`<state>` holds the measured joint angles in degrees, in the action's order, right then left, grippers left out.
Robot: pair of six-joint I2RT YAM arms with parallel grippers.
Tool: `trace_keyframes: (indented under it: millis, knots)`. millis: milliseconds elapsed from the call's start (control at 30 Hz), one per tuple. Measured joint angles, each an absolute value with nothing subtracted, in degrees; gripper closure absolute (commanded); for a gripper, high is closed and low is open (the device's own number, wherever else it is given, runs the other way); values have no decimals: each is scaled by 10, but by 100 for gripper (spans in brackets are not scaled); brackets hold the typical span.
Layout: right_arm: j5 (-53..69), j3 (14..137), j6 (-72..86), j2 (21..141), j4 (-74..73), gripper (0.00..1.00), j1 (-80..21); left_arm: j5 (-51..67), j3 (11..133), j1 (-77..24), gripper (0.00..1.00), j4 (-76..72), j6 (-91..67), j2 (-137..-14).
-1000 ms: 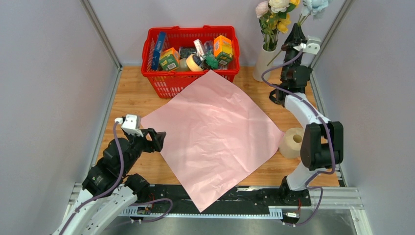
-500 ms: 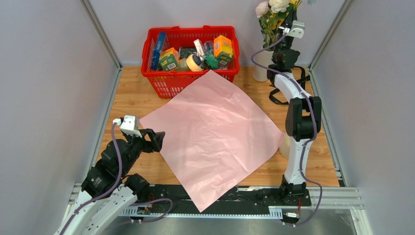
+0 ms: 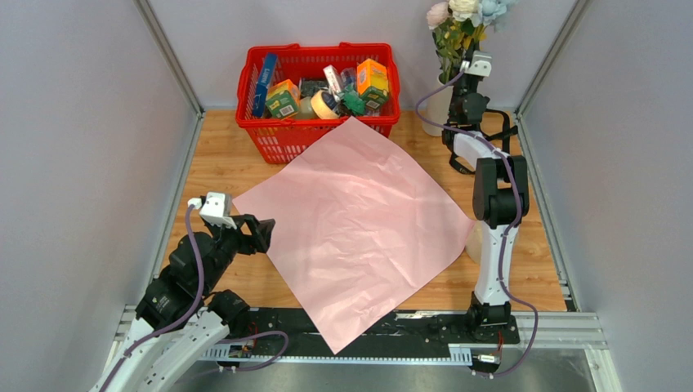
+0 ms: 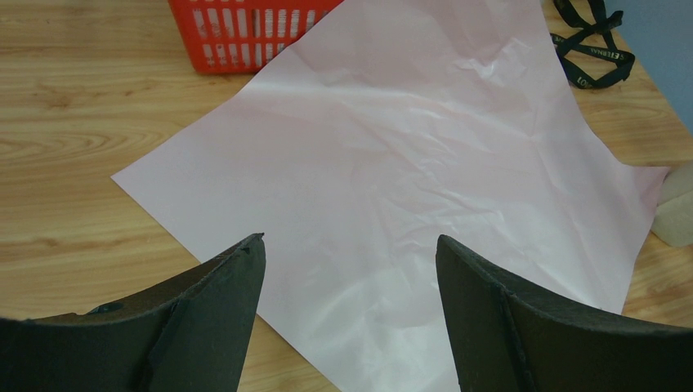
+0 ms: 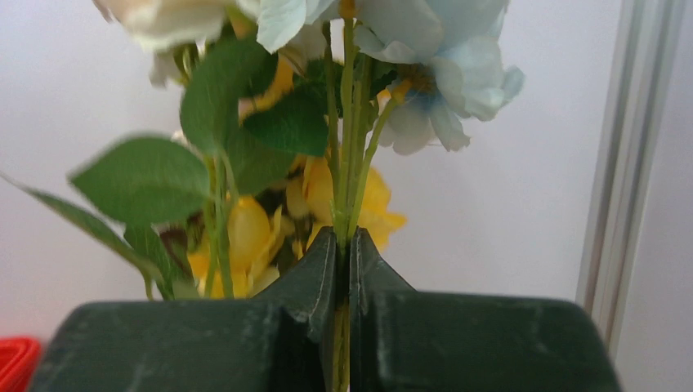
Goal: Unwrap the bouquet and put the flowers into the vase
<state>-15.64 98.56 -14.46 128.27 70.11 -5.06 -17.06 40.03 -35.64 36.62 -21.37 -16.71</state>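
At the lower left of the top view the left gripper (image 3: 263, 232) hovers above the wooden table (image 3: 216, 159), just off the left corner of the pink paper sheet (image 3: 355, 220); its jaws stand wide apart with nothing between them, and the left wrist view looks out through that gap onto the sheet, which lies flat and lightly creased; no flowers lie on the sheet.

At upper centre a red basket (image 3: 286, 140) sits at the back of the table, the sheet's far corner reaching its front wall; inside are a blue box (image 3: 263, 73), a green and orange box (image 3: 283, 99), a tape roll (image 3: 324, 104) and an orange carton (image 3: 373, 79).

At the upper right the off-white vase (image 3: 436, 102) stands upright in the back corner, partly hidden by the right arm; the flowers (image 3: 459, 18) rise above it, yellow, pale pink and light blue blooms on leafy green stems.

The right gripper (image 3: 468, 55) reaches up among them; in the right wrist view its jaws are pressed together on the thin green stems of a light blue bloom, with yellow blooms and leaves just behind; whether the lower end of those stems sits inside the vase I cannot tell.

A black ribbon (image 4: 603, 54) with gold lettering lies loose on the table right of the sheet; a beige roll (image 4: 675, 216) touches the sheet's right corner, mostly hidden behind the right arm in the top view.
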Motion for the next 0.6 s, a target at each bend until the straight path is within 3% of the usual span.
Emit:
trace_keyframes:
  millis: [233,400,533,600]
  knots:
    - [-138,893,-107,1274,678,76,-56,-170,400,-356,16,366,-214,-167]
    - [-125,849,-84,1252,633,48,-60,-168,400,-356,16,366,-213,-167]
    - [-128,818,-60,1199,587,32,-62,-168,400,-356,16,366,-213,-167]
    - [-130,804,-49,1168,566,16,-62,-168,400,-356,15,366,-213,-166]
